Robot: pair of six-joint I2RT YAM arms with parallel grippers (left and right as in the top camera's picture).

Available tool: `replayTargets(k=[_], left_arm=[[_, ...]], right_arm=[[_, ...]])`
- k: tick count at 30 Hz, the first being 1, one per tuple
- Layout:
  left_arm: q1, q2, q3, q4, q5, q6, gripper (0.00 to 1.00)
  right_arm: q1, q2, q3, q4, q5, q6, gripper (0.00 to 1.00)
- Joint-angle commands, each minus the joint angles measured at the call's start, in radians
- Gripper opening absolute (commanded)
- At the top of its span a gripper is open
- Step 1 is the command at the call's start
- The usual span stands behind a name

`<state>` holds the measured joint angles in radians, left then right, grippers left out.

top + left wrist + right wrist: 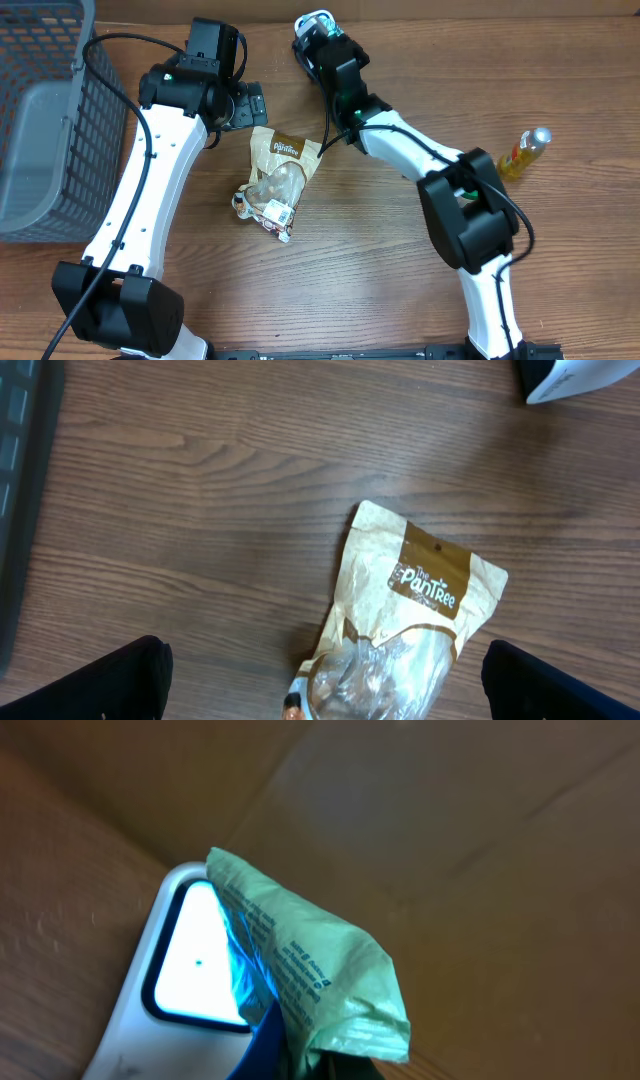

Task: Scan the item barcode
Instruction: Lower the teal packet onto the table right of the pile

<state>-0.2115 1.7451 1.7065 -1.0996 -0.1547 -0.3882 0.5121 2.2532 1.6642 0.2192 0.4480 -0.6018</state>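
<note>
The right pincer (318, 32) is closed. It reaches out to the far edge of the desk (380, 260) and pinches a thin green packet (320, 960). In the right wrist view the packet rises from the bottom of the frame, crumpled and folded over, with small dark print running along its fold. Its upper edge lies across the right side of the scanner (135, 980), a white-framed unit whose window glows white. A blue cast falls on the film where the two overlap. Whether packet and window actually touch I cannot tell. The pincer's own dark fingertips show at the bottom of that view.

The left pincer (325, 685) stands wide and holds nothing. Its two dark fingertips (110, 680) show at the lower corners of the left wrist view, well apart. Between them on the wood lies a brown paper pouch (420, 600) marked "The PanTree", with a clear window in its lower half. From overhead the pouch lies flat between the two arms, just beside the left pincer. Its printed end points toward the far side and a white label sits at its near end; the print on that label is too small to read.

A grey mesh basket (40, 120) sits at the left edge of the desk, beside the left arm. A small bottle (526, 150) of yellow liquid with a silvery cap lies on the desk well to the right, apart from the rest.
</note>
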Motion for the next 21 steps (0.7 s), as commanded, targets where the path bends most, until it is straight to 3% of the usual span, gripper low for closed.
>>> replayTargets(k=[1, 7, 12, 16, 21], left_arm=[[-0.005, -0.012, 0.017, 0.0, -0.01, 0.015, 1.0], [-0.005, -0.012, 0.017, 0.0, -0.009, 0.015, 1.0], [-0.005, -0.012, 0.017, 0.0, -0.009, 0.015, 1.0], [-0.005, -0.012, 0.017, 0.0, -0.009, 0.015, 1.0], [-0.005, -0.012, 0.017, 0.0, -0.009, 0.015, 1.0]], right_arm=[[-0.02, -0.241, 0.019, -0.119, -0.023, 0.321, 0.04], [-0.063, -0.432, 0.019, -0.534, -0.029, 0.72, 0.03], [-0.143, -0.517, 0.018, -0.991, -0.281, 1.031, 0.04], [-0.209, -0.498, -0.005, -1.197, -0.504, 1.081, 0.04], [-0.231, -0.472, -0.077, -1.295, -0.687, 1.081, 0.04]])
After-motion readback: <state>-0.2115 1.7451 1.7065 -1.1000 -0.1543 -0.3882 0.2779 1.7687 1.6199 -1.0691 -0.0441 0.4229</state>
